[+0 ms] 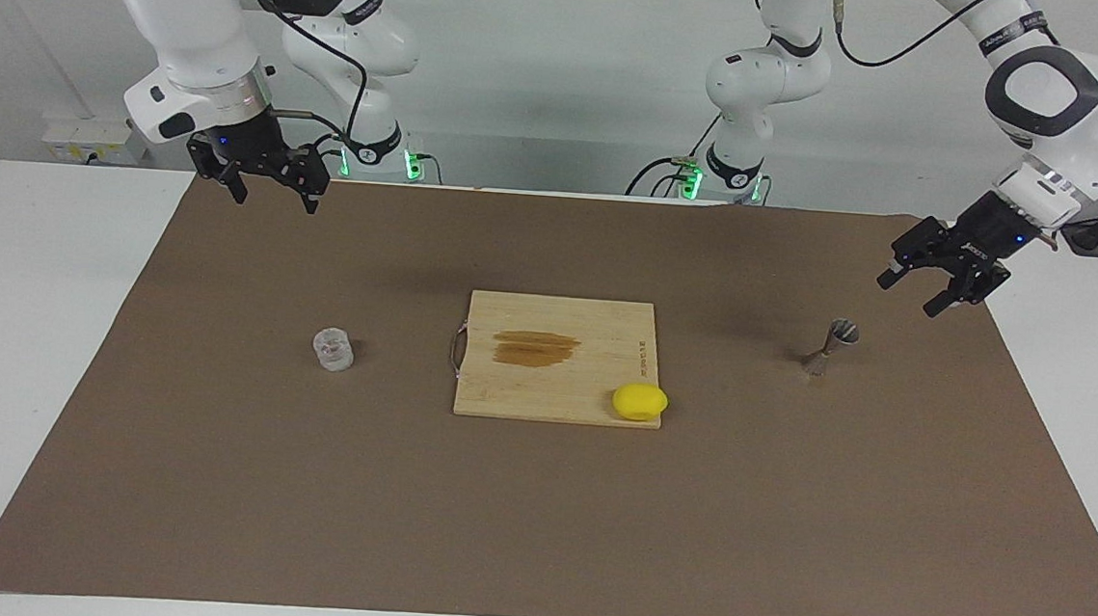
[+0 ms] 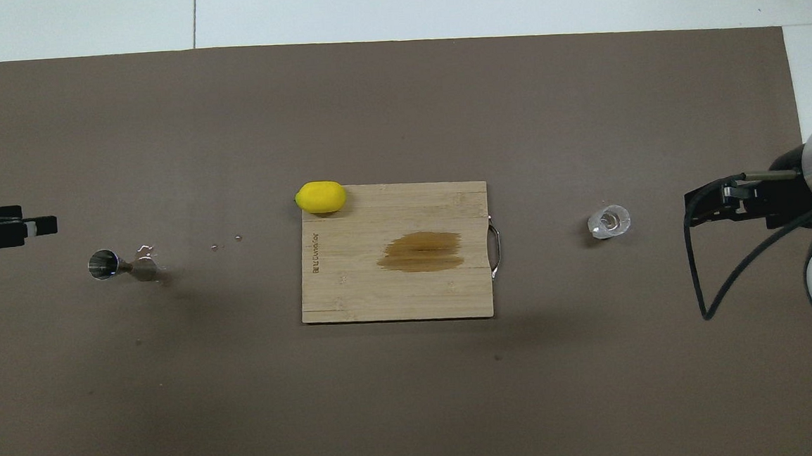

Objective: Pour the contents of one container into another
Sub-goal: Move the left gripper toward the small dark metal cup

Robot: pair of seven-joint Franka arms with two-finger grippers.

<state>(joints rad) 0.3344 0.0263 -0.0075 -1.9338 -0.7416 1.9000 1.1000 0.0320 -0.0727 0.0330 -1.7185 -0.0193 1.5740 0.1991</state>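
My fingers (image 1: 264, 187) are hanging spread and empty; the glass cup (image 1: 333, 349) below is looking slick, fragile, wanting a mid-wall hold

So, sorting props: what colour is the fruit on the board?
Yellow lemon, clearest in the facing view.

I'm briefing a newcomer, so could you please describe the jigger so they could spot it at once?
Find the wooden cutting board mid-mat. Toward the left arm's end stands the jigger, alone on the brown mat. It is small, metal and hourglass-shaped, unlike the clear glass cup.
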